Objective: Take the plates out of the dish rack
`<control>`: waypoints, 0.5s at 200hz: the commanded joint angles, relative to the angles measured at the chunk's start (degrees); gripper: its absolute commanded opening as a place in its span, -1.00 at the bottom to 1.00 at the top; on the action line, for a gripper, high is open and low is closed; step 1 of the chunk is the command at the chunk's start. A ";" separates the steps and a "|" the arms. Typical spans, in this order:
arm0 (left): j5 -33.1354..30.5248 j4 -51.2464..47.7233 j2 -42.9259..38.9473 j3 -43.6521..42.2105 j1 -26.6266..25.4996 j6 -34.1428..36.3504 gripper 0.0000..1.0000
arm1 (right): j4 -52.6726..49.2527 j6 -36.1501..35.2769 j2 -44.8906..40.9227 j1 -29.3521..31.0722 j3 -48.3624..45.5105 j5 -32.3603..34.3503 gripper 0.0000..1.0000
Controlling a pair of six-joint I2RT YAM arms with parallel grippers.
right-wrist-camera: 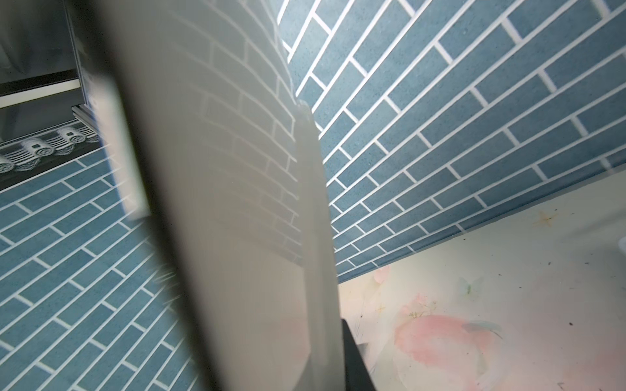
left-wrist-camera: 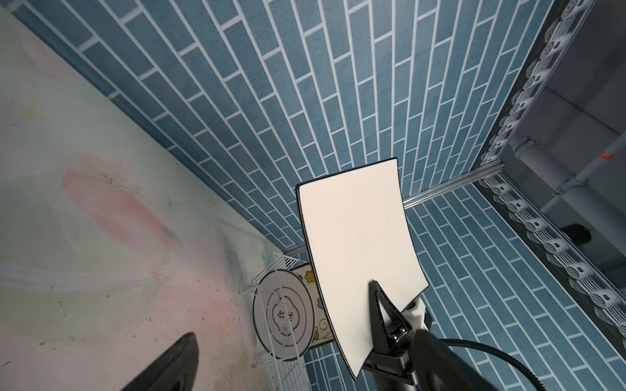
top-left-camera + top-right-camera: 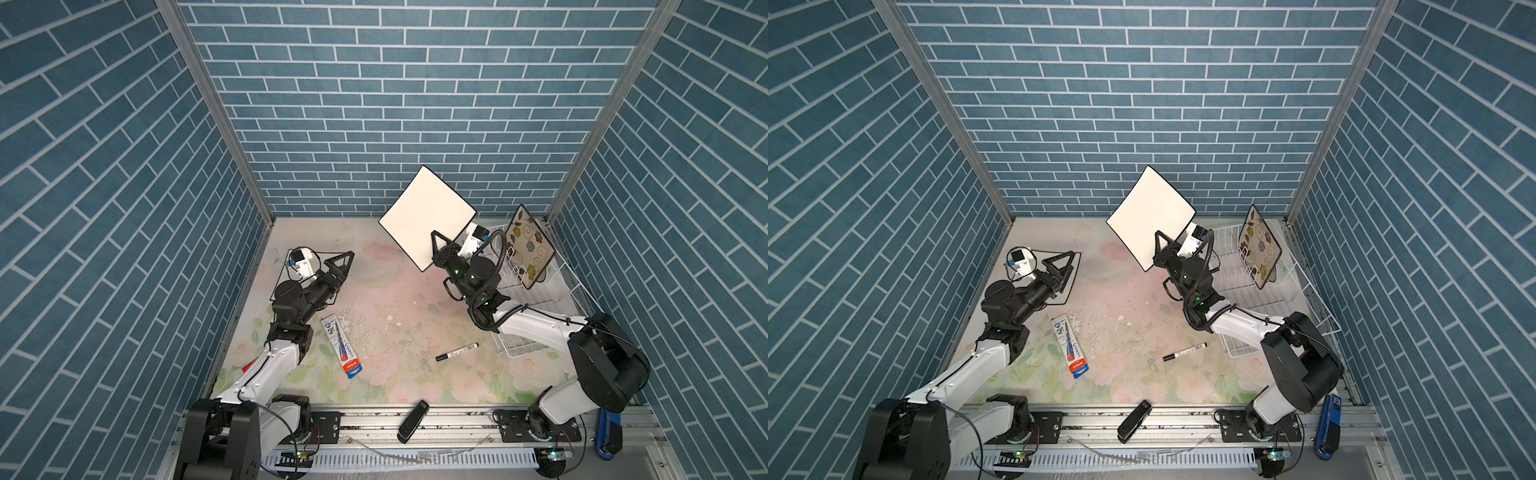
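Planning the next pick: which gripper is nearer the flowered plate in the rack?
Right. The right gripper, shut on the white square plate, is close beside the flowered plate; the left gripper, open, is far across the table.

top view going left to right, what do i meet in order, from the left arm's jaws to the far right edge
left gripper, jaws open → white square plate, lifted off the table → floral square plate, standing upright → blue stapler by the front rail
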 commanded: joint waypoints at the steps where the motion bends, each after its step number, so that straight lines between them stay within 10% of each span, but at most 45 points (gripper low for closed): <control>1: 1.95 7.47 1.44 -0.15 -1.53 0.65 0.99 | 15.61 3.38 -0.53 0.98 1.40 1.23 -1.00; 100: 2.00 15.43 7.89 0.64 -5.49 -0.81 0.99 | 20.92 5.02 3.18 6.08 2.60 2.17 -1.00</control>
